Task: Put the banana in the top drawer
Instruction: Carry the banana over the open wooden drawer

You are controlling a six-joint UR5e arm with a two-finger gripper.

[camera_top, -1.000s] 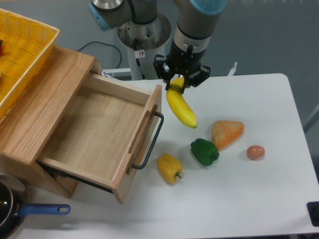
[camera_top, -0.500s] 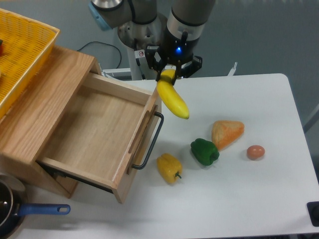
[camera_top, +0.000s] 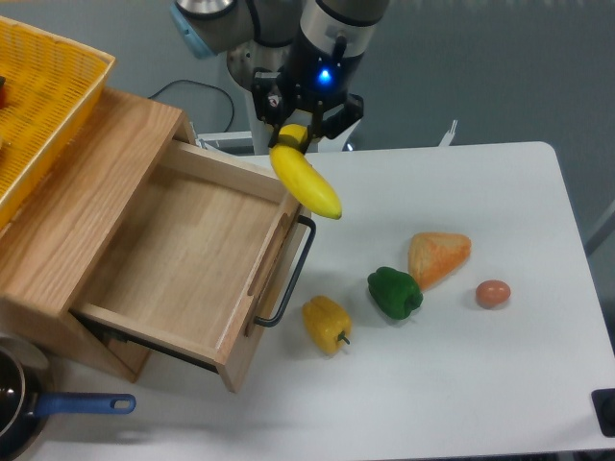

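Observation:
My gripper [camera_top: 296, 133] is shut on the upper end of the banana [camera_top: 307, 182], a smooth yellow curve that hangs down and to the right. It is held in the air over the right front corner of the top drawer [camera_top: 183, 259]. The drawer is pulled open, its plain wood interior empty, with its black bar handle [camera_top: 293, 274] facing the white table.
On the table [camera_top: 461, 384] lie a yellow bell pepper [camera_top: 327, 324], a green pepper [camera_top: 394, 293], an orange wedge [camera_top: 438, 256] and a brown egg [camera_top: 492, 293]. A yellow mesh basket [camera_top: 43, 101] sits on the cabinet top. A blue-handled pot [camera_top: 29, 408] stands at bottom left.
The gripper has carried the banana left and slightly up, from over the table to the open drawer's front corner. Nothing else has moved.

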